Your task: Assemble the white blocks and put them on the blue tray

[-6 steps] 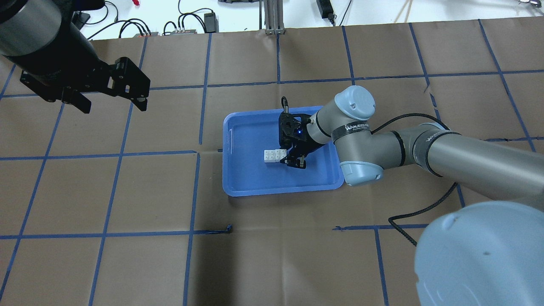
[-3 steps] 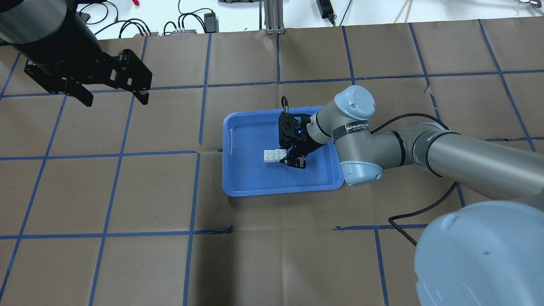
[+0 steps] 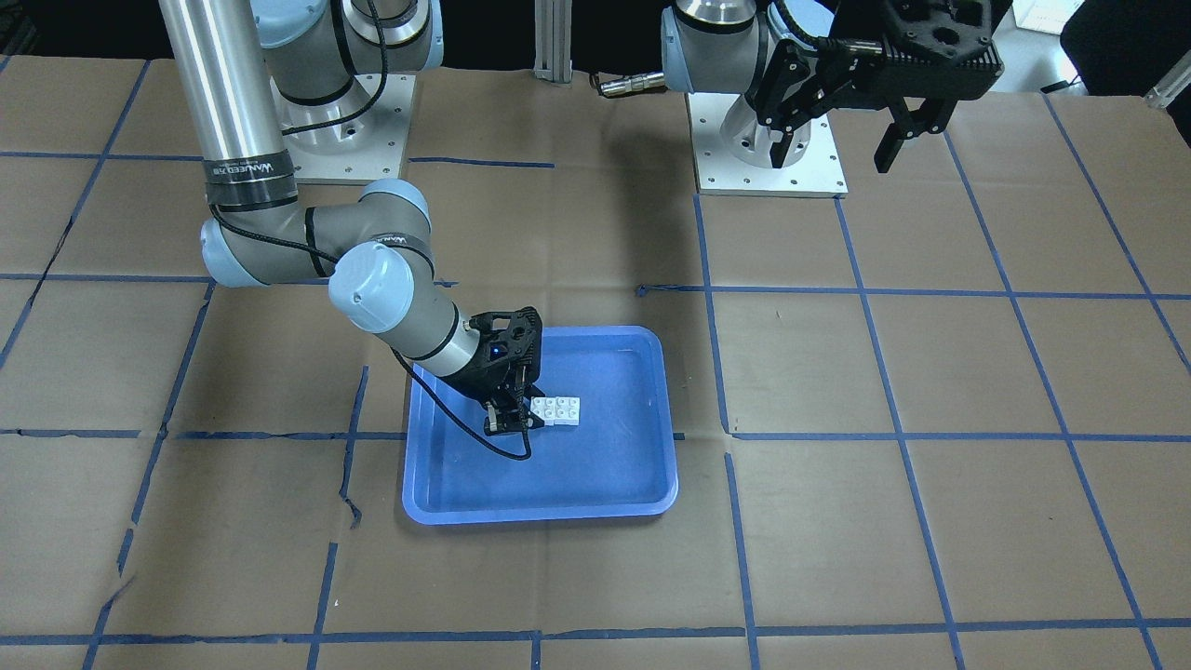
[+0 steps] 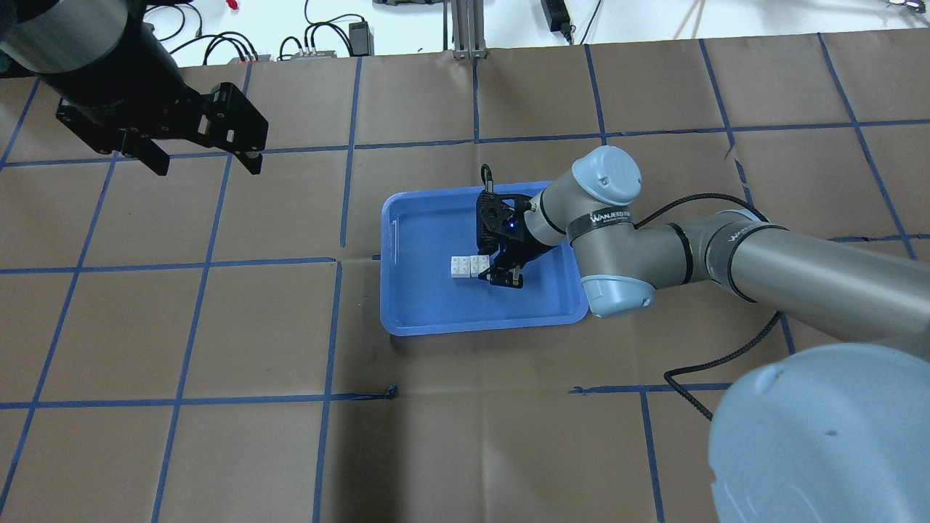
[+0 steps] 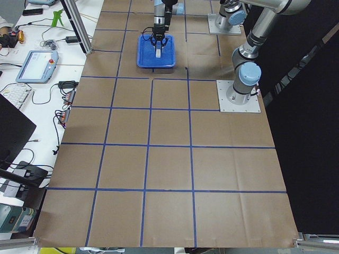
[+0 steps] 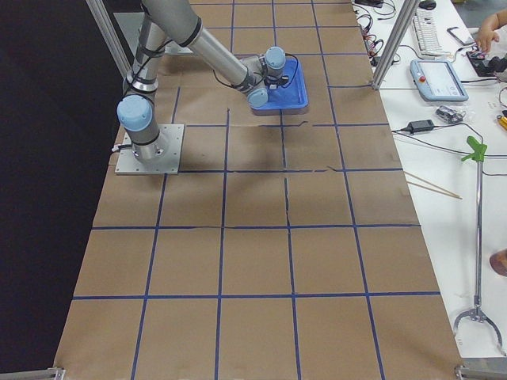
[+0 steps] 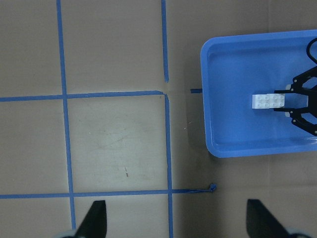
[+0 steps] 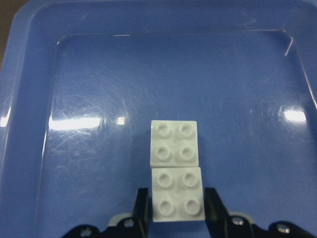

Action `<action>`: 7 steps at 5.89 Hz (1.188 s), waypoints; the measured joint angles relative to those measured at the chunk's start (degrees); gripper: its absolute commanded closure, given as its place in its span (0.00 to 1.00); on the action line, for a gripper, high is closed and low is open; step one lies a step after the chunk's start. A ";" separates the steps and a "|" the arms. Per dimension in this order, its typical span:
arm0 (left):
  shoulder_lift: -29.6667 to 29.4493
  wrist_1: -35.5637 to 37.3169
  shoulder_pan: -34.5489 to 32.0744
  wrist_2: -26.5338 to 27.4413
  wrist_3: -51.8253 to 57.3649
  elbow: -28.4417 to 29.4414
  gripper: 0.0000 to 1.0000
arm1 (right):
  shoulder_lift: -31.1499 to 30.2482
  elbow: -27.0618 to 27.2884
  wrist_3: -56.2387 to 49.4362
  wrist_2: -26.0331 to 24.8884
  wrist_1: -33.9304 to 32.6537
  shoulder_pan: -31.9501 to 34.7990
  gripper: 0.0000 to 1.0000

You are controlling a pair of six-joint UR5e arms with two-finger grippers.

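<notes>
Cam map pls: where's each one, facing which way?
Front-facing: across table, facing robot; left tool, right tool.
Overhead: behind robot, looking forward-down; both tools.
Exterior left: table's robot-left end, looking along it; left arm near.
Exterior right: opposite end; right arm near.
Left wrist: high, looking down; own fingertips.
Right wrist: low over blue tray; fingers flank white blocks.
Shared: both wrist views show tray, blocks.

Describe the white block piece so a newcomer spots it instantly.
Find the blue tray mid-table. Inside it lies the white block pair, two studded squares end to end, one end between the right gripper's opening fingers. It is the tray's only white thing.
</notes>
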 measured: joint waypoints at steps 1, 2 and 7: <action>-1.17 0.96 0.07 0.08 -0.42 -0.29 0.01 | 0.00 0.00 0.03 0.02 0.00 0.00 0.43; -2.39 1.09 -0.04 0.32 -1.53 -0.10 0.01 | -0.04 -0.03 0.18 0.00 0.00 -0.01 0.01; -3.13 0.64 -0.53 0.43 -3.14 -0.16 0.01 | -8.22 -3.24 5.08 -4.75 12.06 -3.24 0.00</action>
